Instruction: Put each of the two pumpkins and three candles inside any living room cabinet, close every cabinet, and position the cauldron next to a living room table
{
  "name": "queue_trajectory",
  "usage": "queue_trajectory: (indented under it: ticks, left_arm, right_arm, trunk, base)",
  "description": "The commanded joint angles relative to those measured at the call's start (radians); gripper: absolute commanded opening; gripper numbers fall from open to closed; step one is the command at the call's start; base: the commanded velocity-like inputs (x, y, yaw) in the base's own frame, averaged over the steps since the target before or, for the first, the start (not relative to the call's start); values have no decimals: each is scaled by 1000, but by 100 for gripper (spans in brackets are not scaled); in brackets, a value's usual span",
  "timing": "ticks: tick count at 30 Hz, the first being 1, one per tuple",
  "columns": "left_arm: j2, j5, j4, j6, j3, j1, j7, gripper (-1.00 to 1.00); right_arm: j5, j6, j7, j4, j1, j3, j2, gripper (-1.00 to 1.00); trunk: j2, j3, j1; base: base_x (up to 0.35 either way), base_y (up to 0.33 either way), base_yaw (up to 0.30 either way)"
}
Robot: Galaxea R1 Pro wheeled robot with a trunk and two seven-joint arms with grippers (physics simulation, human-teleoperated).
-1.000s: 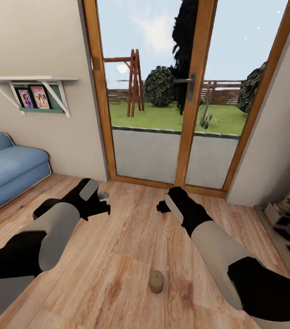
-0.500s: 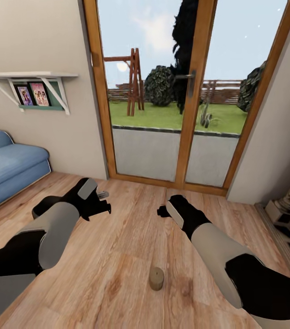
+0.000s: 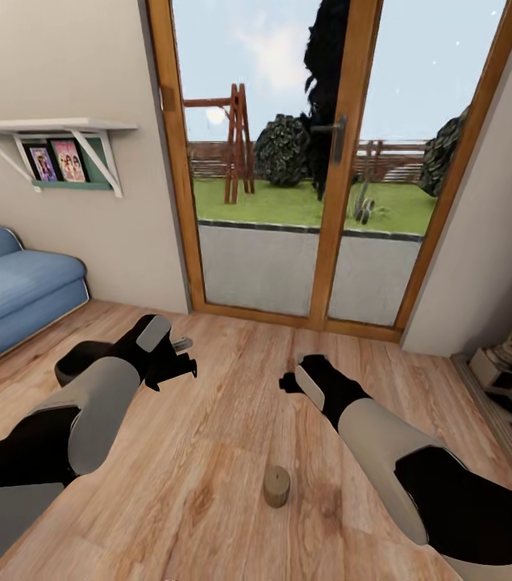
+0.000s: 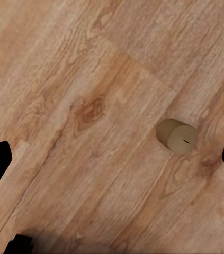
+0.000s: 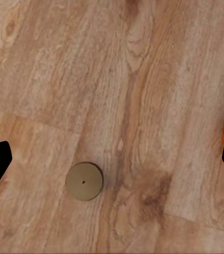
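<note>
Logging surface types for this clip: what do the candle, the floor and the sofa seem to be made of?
Candle: looks like matte tan wax, a plain stubby cylinder; the right wrist view shows a dark dot, probably the wick, at its top centre.
Floor: light wood planks with visible grain, knots and seams, low sheen.
Sofa: seemingly blue fabric, soft rounded cushions, no gloss.

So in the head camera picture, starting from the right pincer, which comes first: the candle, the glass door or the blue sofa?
1. Candle: on the floor, just below the right pincer.
2. Glass door: straight ahead.
3. Blue sofa: far off on the left side.
</note>
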Motion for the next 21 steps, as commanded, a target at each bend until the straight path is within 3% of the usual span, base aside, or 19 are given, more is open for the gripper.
queue_trajectory:
  ticks: [1,21]
  left_arm:
    - [0,9,-2,2,3,0,10,100]
    - [-1,11,-2,2,4,-1,12,100]
  right_arm:
    - [-10,1,-9,2,-1,5,0,100]
    - [-10,-10,-8,29,-1,5,0,100]
  trunk:
    - [-8,-4,4]
    - [-148,-67,80]
  base:
    - [0,0,0]
    - [0,0,0]
